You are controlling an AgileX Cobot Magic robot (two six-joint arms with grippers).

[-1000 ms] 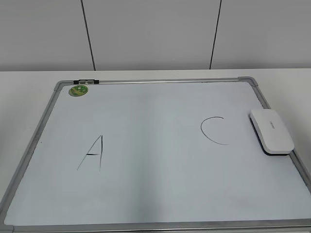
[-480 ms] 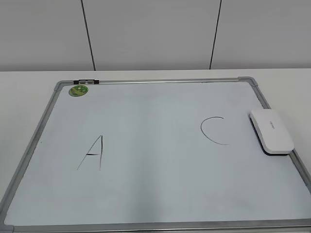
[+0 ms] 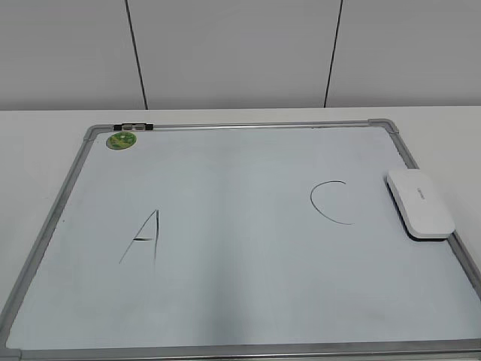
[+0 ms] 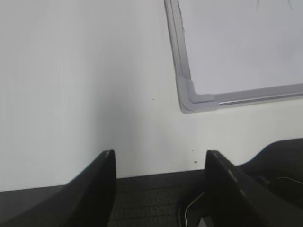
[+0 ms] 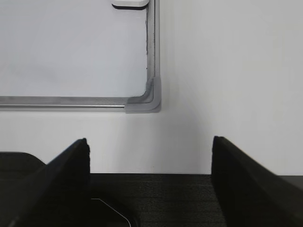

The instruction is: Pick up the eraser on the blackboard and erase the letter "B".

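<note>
The blackboard [image 3: 240, 125], a white board with a silver-grey frame, lies flat on the white table. The white eraser [image 3: 421, 203] rests on its right edge, beside a hand-drawn "C" [image 3: 331, 201]. An "A" [image 3: 144, 237] is at the left. No letter "B" shows; the board between "A" and "C" is blank. My left gripper [image 4: 158, 158] is open and empty over the table's front edge, near the board's front left corner [image 4: 189, 101]. My right gripper [image 5: 150, 144] is open and empty near the front right corner [image 5: 149, 101]; the eraser's [image 5: 130, 4] end shows at the top. Neither gripper shows in the exterior view.
A round green magnet [image 3: 121, 140] sits at the board's far left corner, with a small black and white object [image 3: 133, 127] on the frame beside it. A dark mat lies under both grippers at the table's front edge. A panelled wall stands behind the table.
</note>
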